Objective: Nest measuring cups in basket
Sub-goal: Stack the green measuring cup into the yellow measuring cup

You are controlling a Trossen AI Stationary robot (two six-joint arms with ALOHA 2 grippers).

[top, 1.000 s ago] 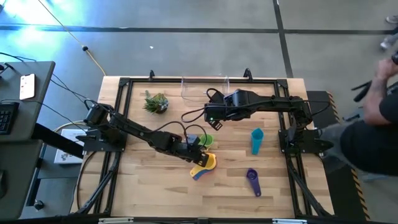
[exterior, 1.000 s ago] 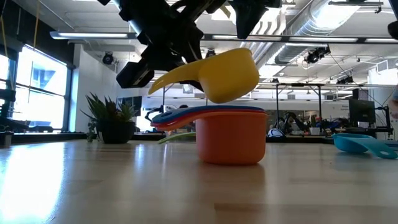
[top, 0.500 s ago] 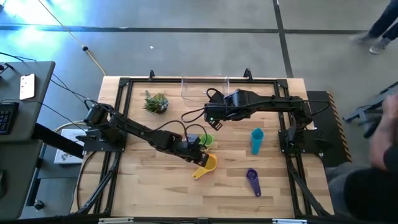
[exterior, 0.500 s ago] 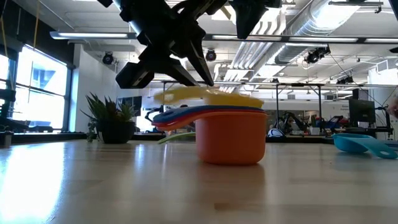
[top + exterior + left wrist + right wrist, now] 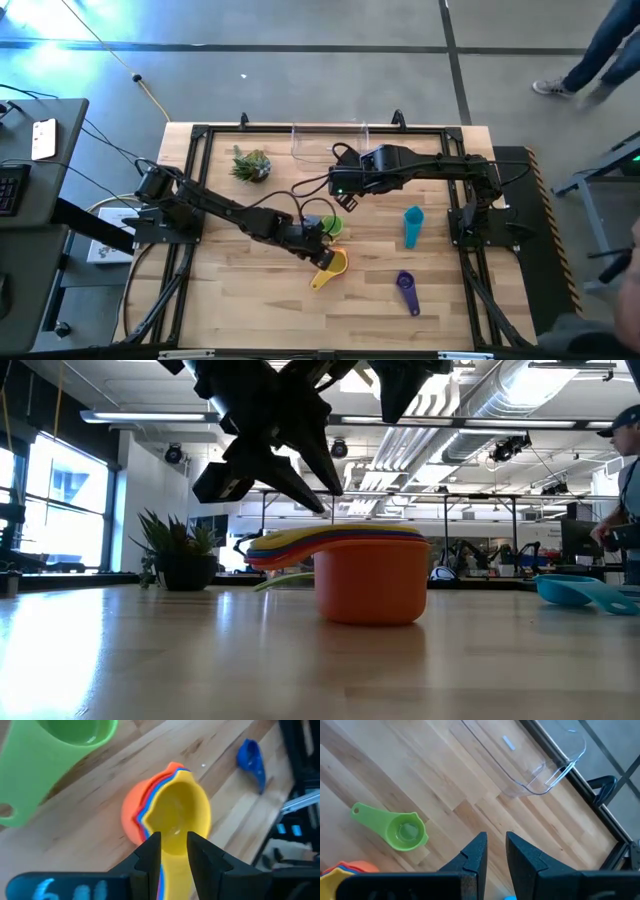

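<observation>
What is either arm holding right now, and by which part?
Nothing. The left gripper stands open over the yellow cup's handle, the cup sitting nested in the stack. The right gripper hangs empty above the table.

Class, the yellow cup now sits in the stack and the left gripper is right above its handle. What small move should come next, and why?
Probably lift the left gripper straight up. Its fingers stand apart on either side of the yellow cup, which rests nested in the stack, so it looks released. Rising clears the stack before reaching for the green cup.
</observation>
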